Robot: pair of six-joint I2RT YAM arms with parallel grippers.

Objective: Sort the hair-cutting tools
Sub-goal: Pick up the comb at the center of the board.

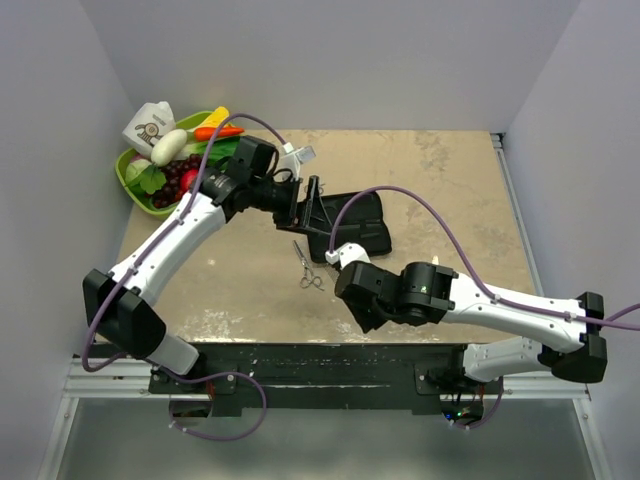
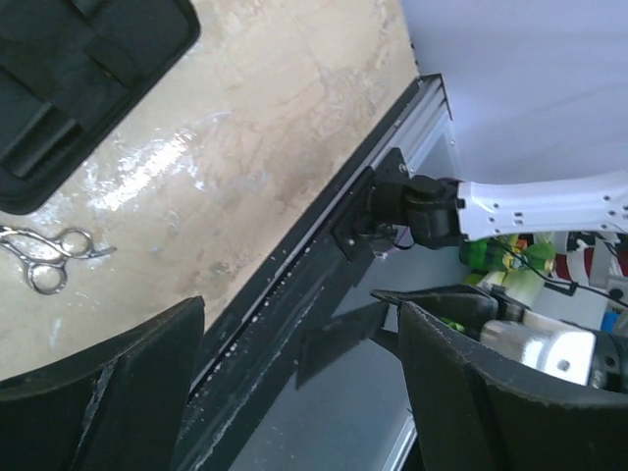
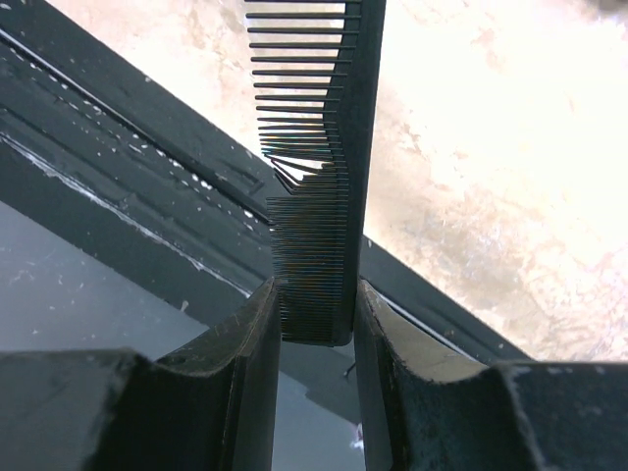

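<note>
R gripper (image 3: 316, 306): jaws narrow, clamped on the black comb (image 3: 339, 196) at one end. Comb sticks straight out past the fingers (image 3: 257, 339), some teeth mid-length bent. In top view R gripper (image 1: 337, 256) sits just off the case (image 1: 360, 222) near-left corner, above the table (image 1: 440, 190).

L gripper (image 2: 299, 312): jaws wide, nothing btwn them. In top view L gripper (image 1: 304, 200) is at the case's left end; can't tell if it's touching.

Scissors (image 1: 306, 268): two silver pairs visible, one flat on table, near side of the case by its left corner, just beside R gripper, not held; the other at the far side of the case by its left corner. L wrist cam shows the near scissors (image 2: 44, 257) w/ ring handles, just below the case (image 2: 78, 78) edge, apart from it.

Green basket (image 1: 132, 178) w/ toy food: well left of the case, far-left table corner.
</note>
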